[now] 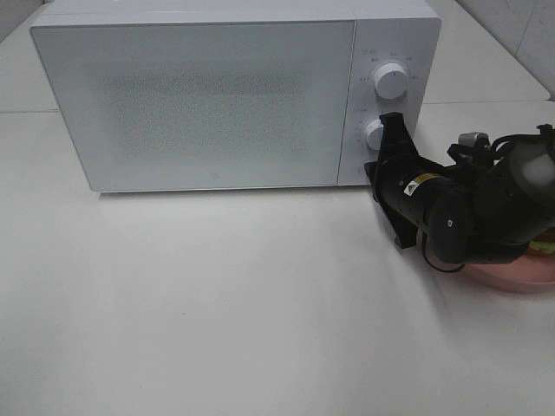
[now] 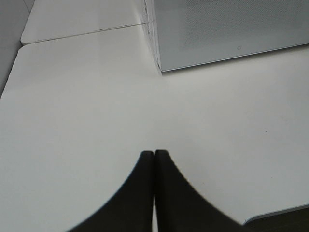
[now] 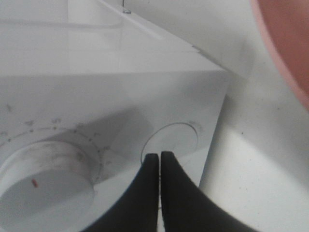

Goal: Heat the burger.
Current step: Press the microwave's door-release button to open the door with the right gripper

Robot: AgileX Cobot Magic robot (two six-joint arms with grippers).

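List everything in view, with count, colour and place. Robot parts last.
microwave: one, white, door shut, at the back of the table
knobs: two, white, on the panel right of the door, one above the other
button: one, white, round, on the panel beside a knob
plate: one, pink, at the table's right edge, partly under the right arm
burger: one, only a green-yellow sliver shows, on the plate
table: one, white
right gripper: one, black, fingers shut, tips at the button
left gripper: one, black, fingers shut, over bare table

We see a white table point(image 1: 260, 303) carrying a white microwave point(image 1: 208, 104); right of the microwave, a pink plate point(image 1: 507, 279), apparently resting flat, mostly hidden.
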